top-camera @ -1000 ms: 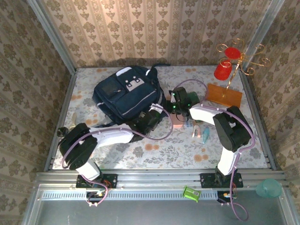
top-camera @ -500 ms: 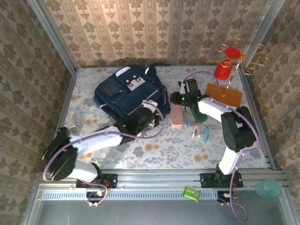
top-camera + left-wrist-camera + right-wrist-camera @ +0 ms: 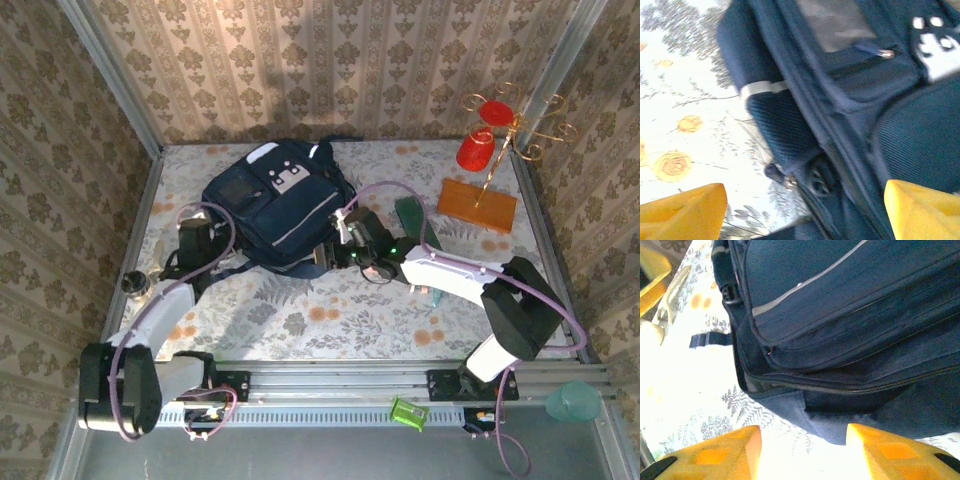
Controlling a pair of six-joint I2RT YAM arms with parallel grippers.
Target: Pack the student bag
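The student bag (image 3: 275, 205) is laid flat on the flowered table cloth (image 3: 300, 330), in the far left-middle part, with its white patches turned up. The left gripper (image 3: 805, 207) is held at its near left side and the right gripper (image 3: 805, 450) at its near right corner. The yellow fingers (image 3: 890, 447) of both are spread apart and nothing is grasped. This placing is probably chosen so that the bag can be taken from two sides and its zipper (image 3: 840, 387), which seems closed, can be reached. Free cloth is left before the bag, the back wall is close behind it, and an orange board (image 3: 478, 203) lies well apart at the right.
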